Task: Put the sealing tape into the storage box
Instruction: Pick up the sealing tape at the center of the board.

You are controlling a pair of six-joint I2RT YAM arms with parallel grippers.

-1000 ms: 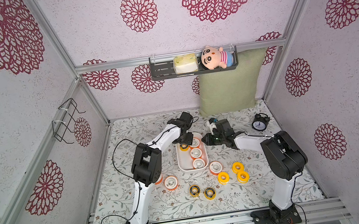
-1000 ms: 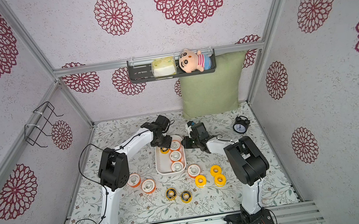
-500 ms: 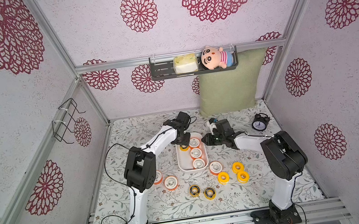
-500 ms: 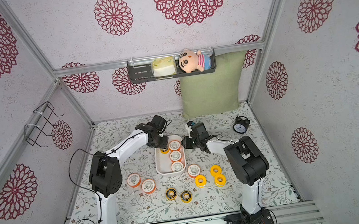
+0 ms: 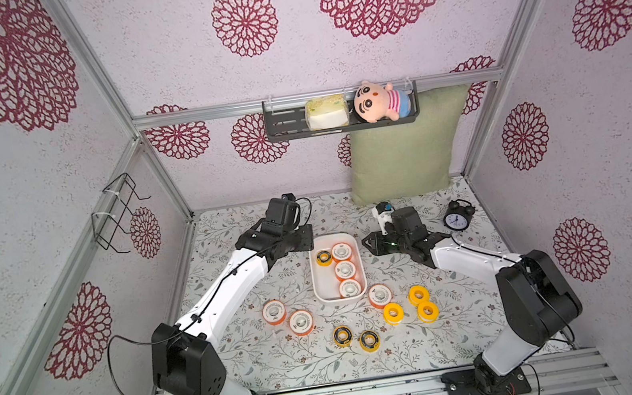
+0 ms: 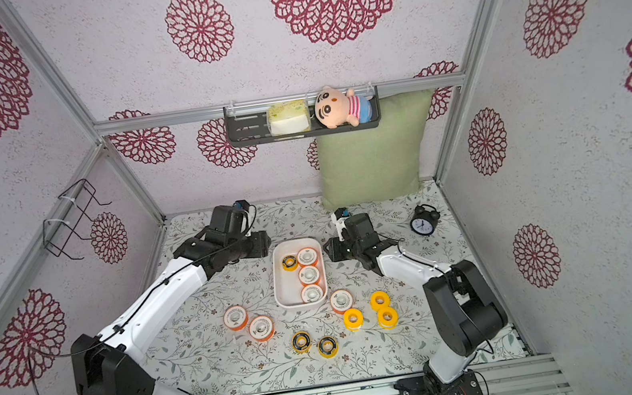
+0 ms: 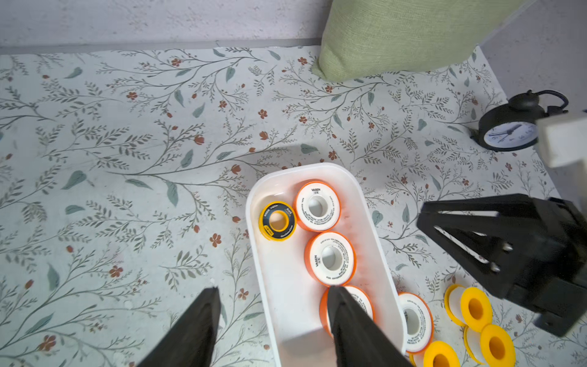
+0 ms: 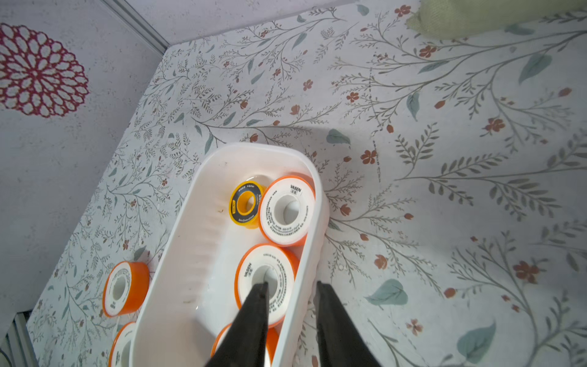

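While four of the twelve rolls of sealing tape already lie in the storage box at the middle of the floral table, eight are yet to go in, so the job looks about a third done. Inside the box, three orange rolls line the right wall from far to near, and a black-faced yellow roll sits in the far left corner; the near left part is bare. Outside lie an orange pair to the near left, a lone orange roll just beside the near right corner, three all-yellow rolls further right, and two black-faced rolls nearest the robot. The left gripper hangs at the box's far left corner, jaws spread wide and empty. The right gripper, at the box's right side, has its jaws narrowly parted with nothing in them.
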